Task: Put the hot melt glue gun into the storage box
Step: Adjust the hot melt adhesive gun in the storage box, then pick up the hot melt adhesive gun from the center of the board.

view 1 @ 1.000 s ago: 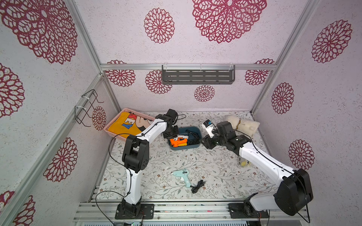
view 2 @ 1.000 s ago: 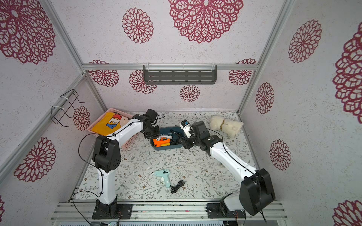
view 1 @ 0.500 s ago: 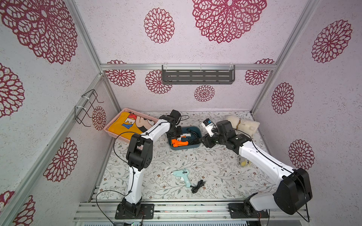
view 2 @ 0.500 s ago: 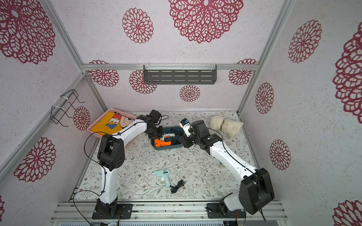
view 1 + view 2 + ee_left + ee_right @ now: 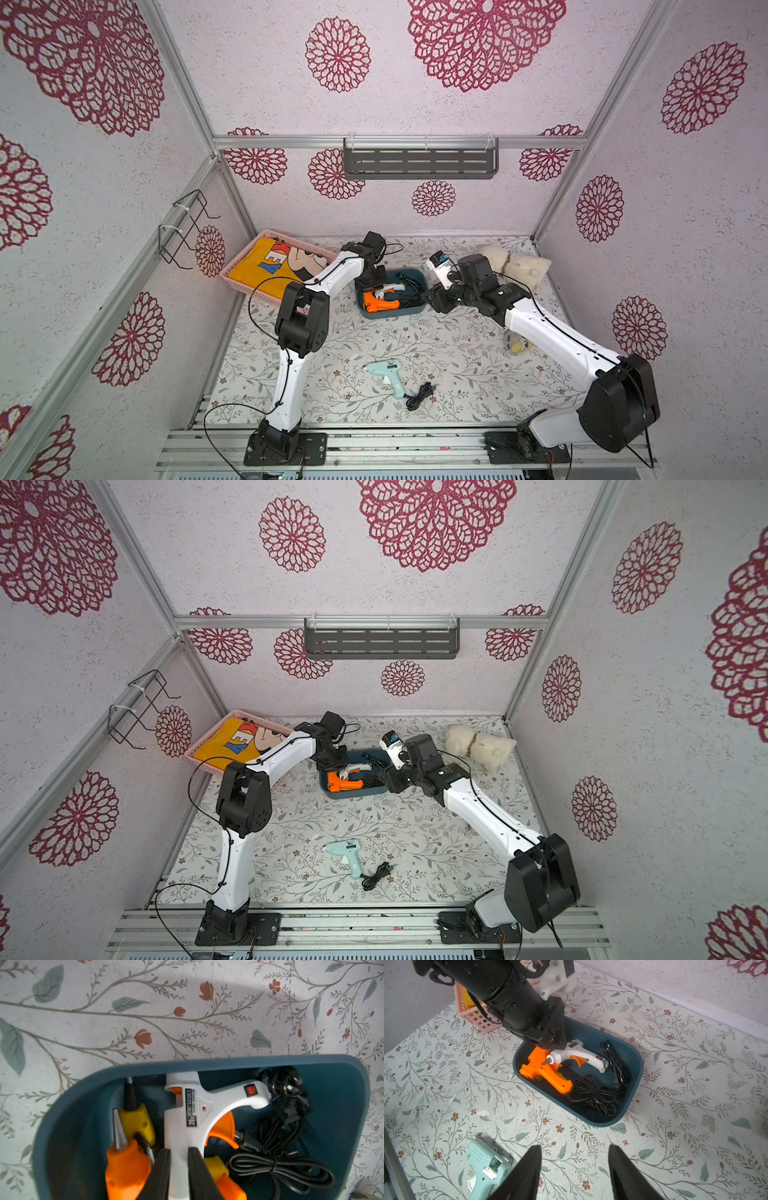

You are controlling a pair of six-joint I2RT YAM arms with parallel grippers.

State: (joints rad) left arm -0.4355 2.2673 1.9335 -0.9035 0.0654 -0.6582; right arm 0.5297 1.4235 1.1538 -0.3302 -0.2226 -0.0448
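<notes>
Floral-printed surface (image 5: 457, 345) and medallion-patterned walls (image 5: 415, 104) are noted; the white glue gun (image 5: 187, 1109) is held inside the storage box (image 5: 207, 1060) by the left hand (image 5: 179, 1150), the pinch being resolved best in the left wrist view, and the right hand (image 5: 574, 1146) is seen part open, empty.

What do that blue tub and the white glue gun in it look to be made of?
The storage box looks like moulded plastic, teal, smooth with a dull sheen and rounded corners. The white glue gun has a glossy hard plastic shell with moulded ribs; its nozzle seems bare metal, a silvery cone.
</notes>
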